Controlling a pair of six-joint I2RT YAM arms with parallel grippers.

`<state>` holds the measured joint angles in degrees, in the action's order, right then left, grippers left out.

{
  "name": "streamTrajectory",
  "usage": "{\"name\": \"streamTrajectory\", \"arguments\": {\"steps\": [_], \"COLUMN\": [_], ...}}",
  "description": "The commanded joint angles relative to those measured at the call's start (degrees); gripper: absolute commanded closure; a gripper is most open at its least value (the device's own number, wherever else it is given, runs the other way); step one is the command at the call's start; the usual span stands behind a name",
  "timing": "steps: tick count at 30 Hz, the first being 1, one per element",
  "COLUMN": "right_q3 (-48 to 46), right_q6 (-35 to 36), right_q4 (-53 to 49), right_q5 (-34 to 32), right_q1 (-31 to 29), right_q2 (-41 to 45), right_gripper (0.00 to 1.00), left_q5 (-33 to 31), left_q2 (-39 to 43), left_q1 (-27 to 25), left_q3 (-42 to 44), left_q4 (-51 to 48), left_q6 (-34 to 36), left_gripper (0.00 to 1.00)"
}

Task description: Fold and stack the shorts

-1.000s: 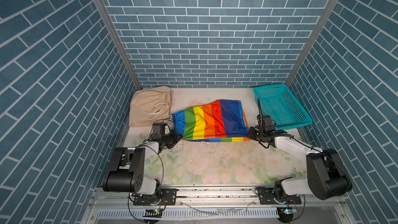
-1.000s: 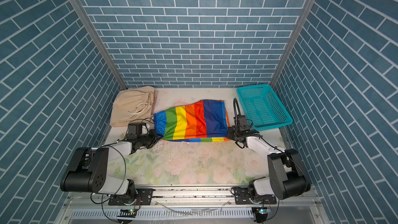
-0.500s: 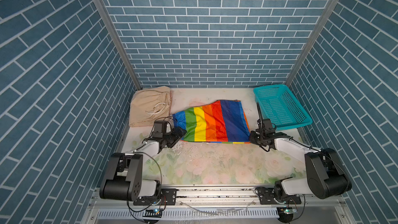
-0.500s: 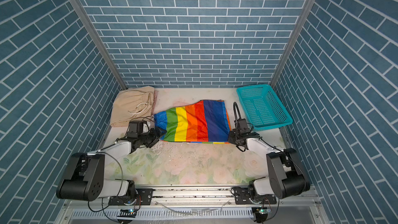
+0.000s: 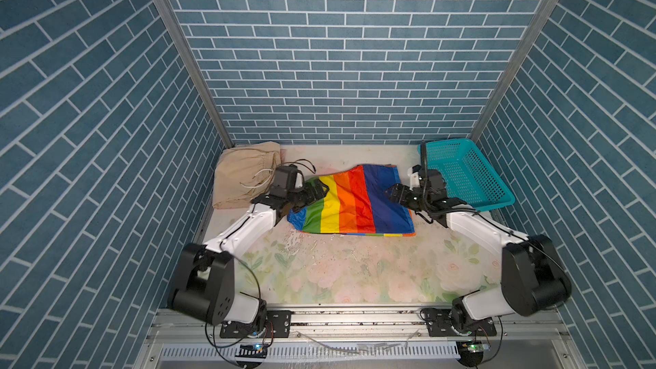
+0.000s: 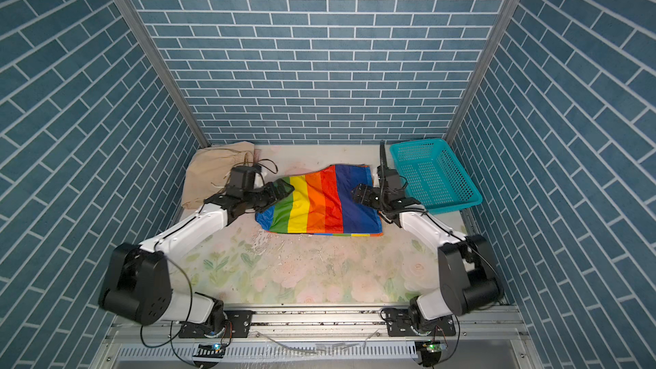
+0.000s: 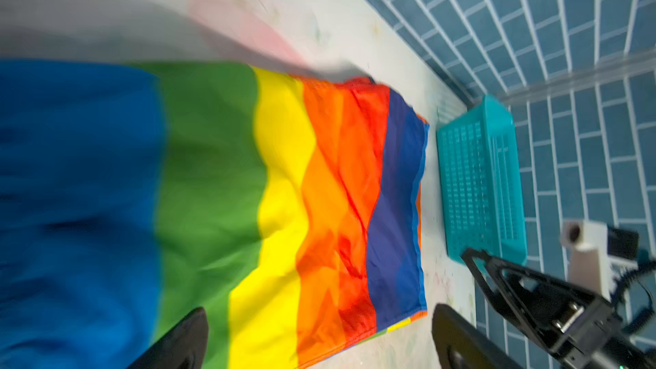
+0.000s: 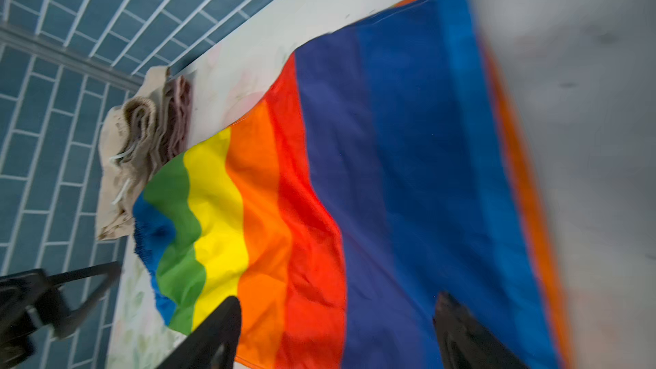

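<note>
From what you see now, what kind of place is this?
Probably a robot test cell, not a home: brick-patterned panel walls enclose a flowered table, with a left arm and right arm mounted on a metal rail.

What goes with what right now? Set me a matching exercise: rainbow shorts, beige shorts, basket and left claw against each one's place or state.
Column one:
1. rainbow shorts
2. beige shorts
3. teal basket
4. left claw

Column two:
A. far right corner
B. open, over a green stripe
C. far left corner, folded
D. spread flat in the middle

Pairs: 1-D, 2-C, 3-A, 4-B
</note>
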<state>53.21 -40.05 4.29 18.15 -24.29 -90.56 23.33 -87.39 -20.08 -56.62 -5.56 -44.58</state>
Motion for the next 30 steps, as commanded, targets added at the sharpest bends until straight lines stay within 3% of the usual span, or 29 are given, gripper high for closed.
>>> {"name": "streamTrajectory", "arguments": {"steps": [1,5,15,22,30], "right_q3": [4.42,10.67,26.05,32.17,34.35], "right_q6": [-11.59,-20.88,-29.43,-28.68,-21.06], "right_q4": [19.65,31.37,37.99,37.18,30.95], "right_q5": [8.88,10.53,9.72,10.88,11.99], "right_q1": [-2.93,-3.13,-6.9,-8.05,-5.72], "right_q2": [-10.24,-21.52,-38.45,-46.36,-49.18], "right_gripper": [0.14,0.11,0.09,0.07,0.05], "left_q5": [1.8,-1.22,-5.75,-4.15,-3.53], "left_q2": [-6.98,-9.51,-15.04,-18.31,-19.16], "left_q1": [-0.89,0.51,5.65,9.76,10.4], "left_q3": [-3.6,-5.88,-4.45,-0.82,2.19], "left_q4": [6.24,5.47,8.41,12.21,12.66], "left_q6": [-4.9,-3.56,-2.53,-3.78,-2.38], "left_gripper": [0.0,0.0,0.0,0.0,0.0]}}
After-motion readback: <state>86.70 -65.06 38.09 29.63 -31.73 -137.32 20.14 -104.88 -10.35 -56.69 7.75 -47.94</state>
